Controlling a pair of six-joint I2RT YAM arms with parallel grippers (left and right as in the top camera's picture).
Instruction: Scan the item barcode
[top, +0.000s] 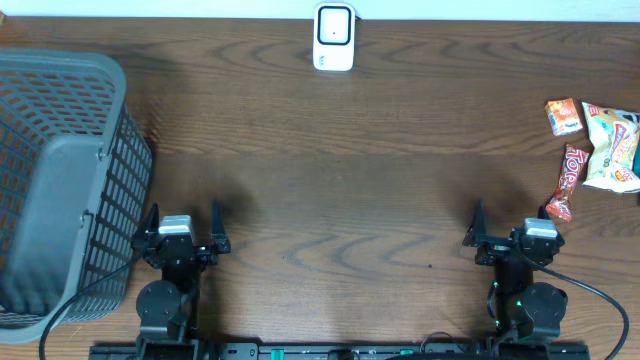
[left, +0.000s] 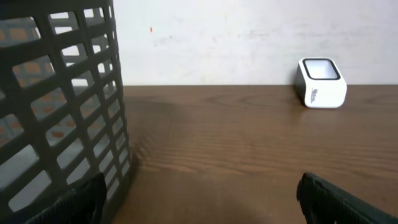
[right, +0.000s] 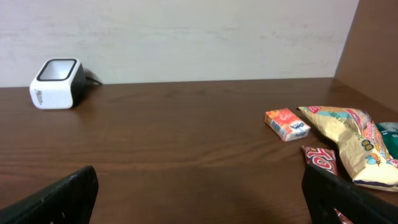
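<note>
Overhead: snack packets (top: 612, 150) lie near the right end effector (top: 511, 225), untouched.

On your left you have a grey plastic basket (top: 55, 200) with open lattice sides, standing on the dark brown wood-grain table (top: 350, 180) at its left edge. Along the table's far edge you see a plain whitish wall (left: 217, 37), lightly scuffed, with one small red speck.

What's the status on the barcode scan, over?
Left gripper, right gripper open, empty. Snack packets untouched, far right. Scanner at the far edge, nothing in between.
</note>
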